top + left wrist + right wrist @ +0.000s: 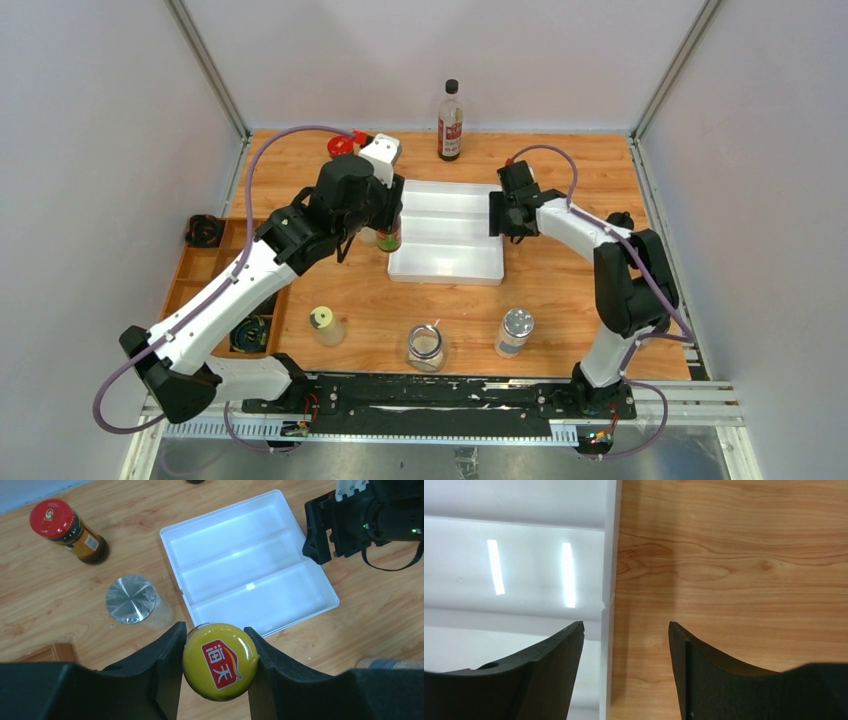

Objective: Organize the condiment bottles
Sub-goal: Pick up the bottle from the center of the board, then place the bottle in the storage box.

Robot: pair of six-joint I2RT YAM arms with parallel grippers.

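The left gripper (214, 628) is clenching its jaws on a yellow-capped bottle (220, 661), holding it just beside the left edge of the white tray (445, 278), near a silver-capped jar (131, 599). The right gripper (625, 625) is hovering over the tray's right rim with its jaws spread and grasping nothing. A tall red-labelled bottle (450, 125) is standing behind the tray.

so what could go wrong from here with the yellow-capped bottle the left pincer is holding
The left pincer grips the yellow-capped bottle below its cap, so it could slip or tilt. The silver-lidded clear jar close beside it could get knocked. The open right pincer straddles the edge of the white three-compartment plastic tray and might nudge it.
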